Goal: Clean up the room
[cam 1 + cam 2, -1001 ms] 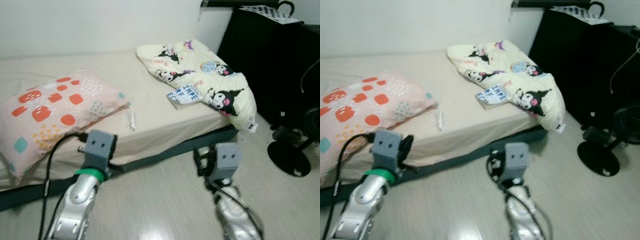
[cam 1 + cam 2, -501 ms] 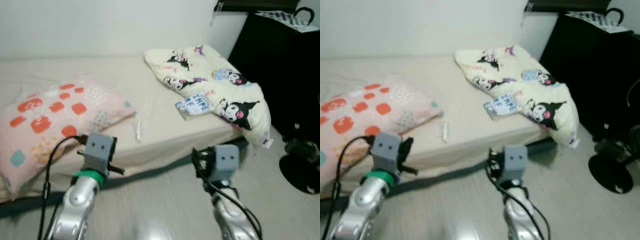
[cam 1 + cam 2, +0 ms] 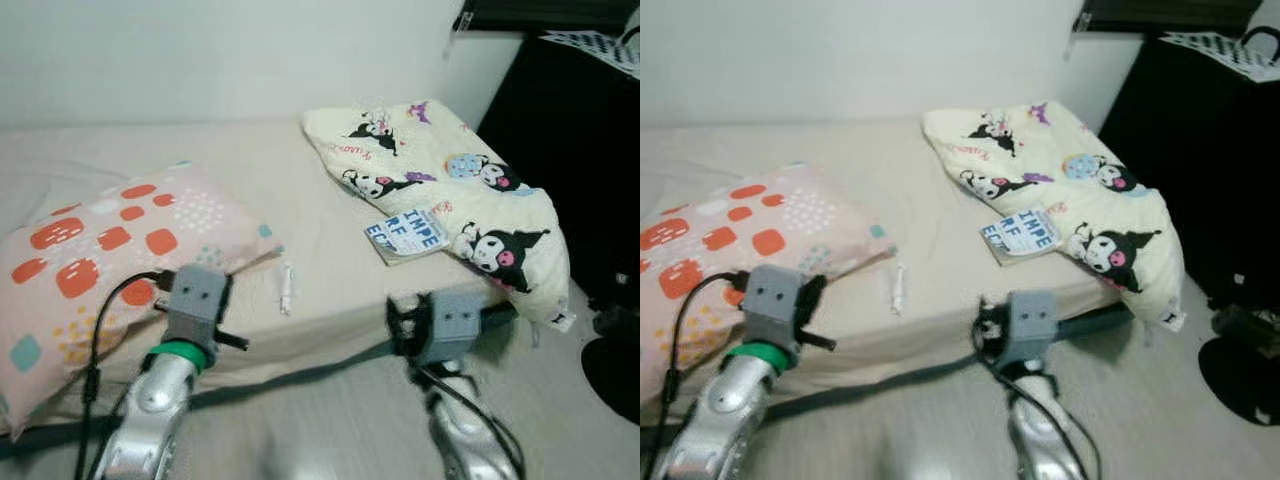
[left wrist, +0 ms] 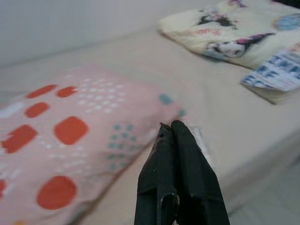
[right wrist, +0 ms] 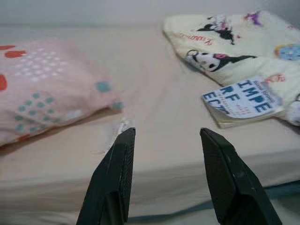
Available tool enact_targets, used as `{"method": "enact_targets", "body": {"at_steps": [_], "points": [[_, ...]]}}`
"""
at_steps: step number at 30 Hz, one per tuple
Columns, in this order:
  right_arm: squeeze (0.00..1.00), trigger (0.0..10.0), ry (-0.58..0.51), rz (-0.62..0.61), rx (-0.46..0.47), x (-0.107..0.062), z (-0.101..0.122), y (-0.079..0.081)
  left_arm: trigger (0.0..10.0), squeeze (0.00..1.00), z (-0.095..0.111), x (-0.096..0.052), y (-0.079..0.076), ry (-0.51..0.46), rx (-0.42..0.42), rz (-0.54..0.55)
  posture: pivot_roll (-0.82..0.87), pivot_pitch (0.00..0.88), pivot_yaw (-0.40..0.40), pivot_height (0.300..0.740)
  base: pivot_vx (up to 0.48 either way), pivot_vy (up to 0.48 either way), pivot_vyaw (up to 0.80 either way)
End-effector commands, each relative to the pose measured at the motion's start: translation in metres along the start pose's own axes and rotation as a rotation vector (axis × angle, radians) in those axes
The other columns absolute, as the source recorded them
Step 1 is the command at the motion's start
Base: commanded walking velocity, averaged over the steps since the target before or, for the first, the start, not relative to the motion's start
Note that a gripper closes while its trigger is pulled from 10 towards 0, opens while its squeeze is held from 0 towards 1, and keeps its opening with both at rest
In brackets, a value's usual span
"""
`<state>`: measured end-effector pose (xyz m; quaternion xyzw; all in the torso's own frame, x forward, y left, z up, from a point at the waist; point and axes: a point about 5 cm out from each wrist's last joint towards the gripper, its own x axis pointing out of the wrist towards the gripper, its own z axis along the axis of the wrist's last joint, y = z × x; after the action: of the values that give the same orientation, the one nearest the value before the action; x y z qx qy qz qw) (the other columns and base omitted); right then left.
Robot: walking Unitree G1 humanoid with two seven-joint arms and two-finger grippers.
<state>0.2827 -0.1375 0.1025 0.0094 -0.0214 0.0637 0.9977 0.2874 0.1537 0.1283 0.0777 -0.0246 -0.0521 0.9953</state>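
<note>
A bed with a beige sheet stretches across the room, seen from above by a robot standing at its near edge. A small white tube-like item lies on the sheet near that edge; what it is cannot be made out. Its long axis runs roughly from the near edge toward the wall, tilted slightly. It rests just beside the corner of a pink pillow printed with orange patches and teal dots, which lies on the robot's left side of the bed.

To the right, a book with large blue letters on its cover lies flat on the sheet, touching a folded cream blanket printed with cartoon characters. The blanket runs diagonally from the wall toward the bed's right corner and hangs over the edge. Dark furniture stands to the right of the bed.

The left gripper hovers in front of the bed edge, below the pillow's corner, its two black fingers pressed together with nothing between them. The right gripper is held in front of the bed edge, between the white item and the book, its fingers spread wide apart and holding nothing.
</note>
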Motion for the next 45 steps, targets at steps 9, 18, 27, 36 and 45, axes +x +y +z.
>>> {"method": "enact_targets", "body": {"at_steps": [9,18,27,36,45], "points": [[0.0,10.0,0.026,-0.033,-0.009,-0.003,-0.005,-0.009,10.0,0.0,-0.003,-0.001,-0.006,0.013,-0.006,-0.02,0.01,0.066,-0.007,0.74,0.345,0.0,0.0],[0.0,10.0,0.023,-0.031,-0.005,-0.003,-0.005,-0.009,10.0,0.0,-0.003,-0.001,-0.006,0.013,-0.005,-0.019,0.01,0.066,-0.007,0.74,0.347,0.0,0.0],[0.0,10.0,0.021,-0.028,-0.004,-0.002,-0.004,-0.008,10.0,0.0,-0.003,0.0,-0.006,0.012,-0.003,-0.021,0.01,0.065,-0.007,0.74,0.349,0.0,0.0],[0.0,10.0,0.031,-0.019,-0.007,-0.002,-0.006,-0.007,10.0,0.0,-0.003,0.0,-0.008,0.017,-0.012,-0.033,0.01,0.059,-0.005,0.74,0.077,0.0,0.0],[0.0,10.0,0.101,0.003,-0.04,-0.002,-0.023,-0.002,10.0,0.0,-0.01,-0.005,-0.015,0.038,-0.014,-0.071,0.01,0.062,0.001,0.74,0.0,0.0,0.0]]}}
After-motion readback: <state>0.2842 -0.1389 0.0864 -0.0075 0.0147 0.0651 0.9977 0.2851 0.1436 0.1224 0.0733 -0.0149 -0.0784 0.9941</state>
